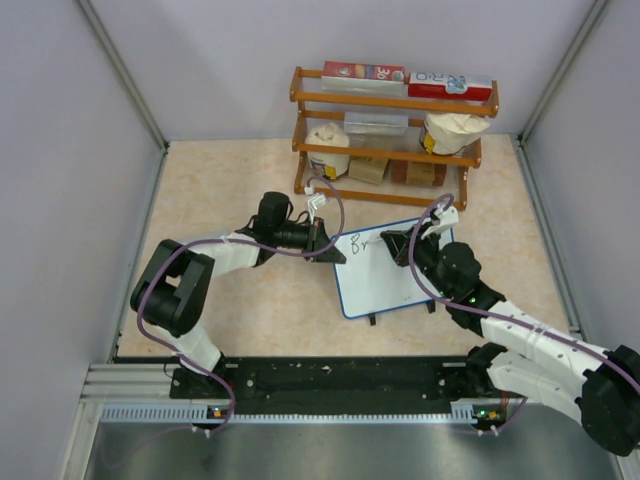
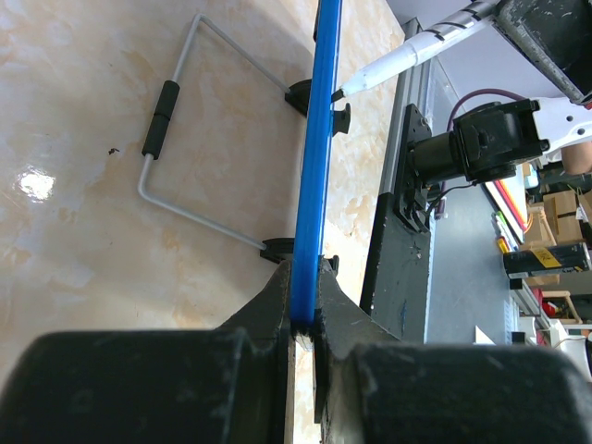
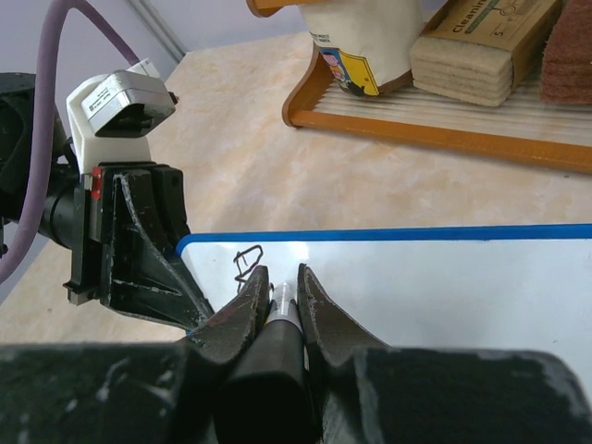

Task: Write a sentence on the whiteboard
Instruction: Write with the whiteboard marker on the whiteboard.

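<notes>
The sentence (image 1: 357, 243) is barely begun: only a first letter or two in black stand near the top left corner of the whiteboard (image 1: 385, 285), so nearly all of the wording is left to write. The right gripper (image 3: 280, 289) is pressed together on a marker (image 3: 270, 356), whose tip appears to meet the white surface just ahead of its fingers, beside the fresh lettering. The left gripper (image 2: 301, 301) pinches the board's blue rim at its left edge, the board stretching away from its fingers toward the marker.
</notes>
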